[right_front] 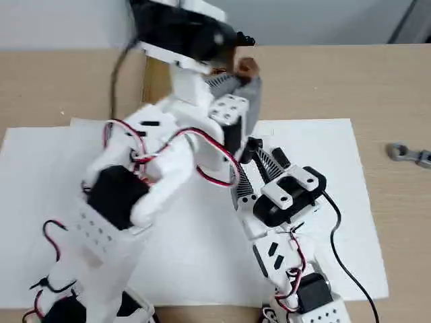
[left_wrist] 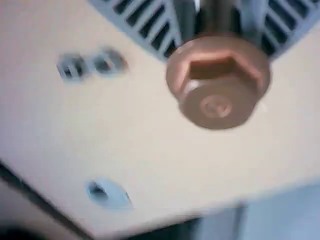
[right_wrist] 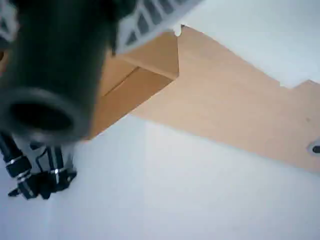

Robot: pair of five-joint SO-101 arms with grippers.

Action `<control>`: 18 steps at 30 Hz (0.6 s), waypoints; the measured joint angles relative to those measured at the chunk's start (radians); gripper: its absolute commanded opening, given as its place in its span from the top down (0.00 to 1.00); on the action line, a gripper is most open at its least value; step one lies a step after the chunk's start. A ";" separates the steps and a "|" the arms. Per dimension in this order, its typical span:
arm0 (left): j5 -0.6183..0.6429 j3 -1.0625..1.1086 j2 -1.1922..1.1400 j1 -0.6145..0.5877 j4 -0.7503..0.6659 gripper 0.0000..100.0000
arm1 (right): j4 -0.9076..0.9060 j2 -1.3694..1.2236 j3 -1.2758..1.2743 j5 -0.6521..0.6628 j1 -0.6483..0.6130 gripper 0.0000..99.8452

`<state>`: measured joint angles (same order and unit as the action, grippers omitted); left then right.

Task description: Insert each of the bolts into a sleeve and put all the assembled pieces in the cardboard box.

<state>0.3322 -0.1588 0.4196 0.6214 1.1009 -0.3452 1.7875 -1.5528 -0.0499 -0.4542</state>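
A copper-coloured bolt (left_wrist: 217, 80) is clamped by its shank in my left gripper (left_wrist: 217, 20), head pointing outward. In the high view the bolt (right_front: 247, 66) is held over the far middle of the table by the left gripper (right_front: 236, 81), beside the cardboard box (right_front: 156, 81), which is mostly hidden behind that arm. My right gripper (right_wrist: 65, 30) is shut on a black sleeve (right_wrist: 47, 107), whose open end shows. In the high view the right gripper (right_front: 259, 158) is over the white sheet, just nearer than the bolt. A corner of the box (right_wrist: 135, 75) lies beyond the sleeve.
A white paper sheet (right_front: 337, 161) covers the middle of the wooden table (right_front: 337, 81). A small metal piece (right_front: 407, 153) lies on the bare wood at the right edge. Two blurred metal pieces (left_wrist: 92, 64) (left_wrist: 107, 192) lie on the wood below the bolt.
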 measured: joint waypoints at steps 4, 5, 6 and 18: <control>0.000 0.012 -0.003 0.038 0.000 1.00 | -0.077 0.000 -0.002 0.000 0.000 1.00; -0.002 0.012 -0.003 0.040 0.000 1.00 | -0.080 0.000 -0.002 0.000 -0.002 1.00; -0.008 0.012 -0.005 0.040 0.000 1.00 | -0.080 0.000 -0.002 0.000 -0.002 1.00; -0.081 0.012 -0.006 0.040 0.072 1.00 | -0.089 0.000 -0.002 0.000 0.000 1.00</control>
<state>0.2509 -0.1465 0.4135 0.6613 1.1730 -0.4342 1.7875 -1.5543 -0.0499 -0.4542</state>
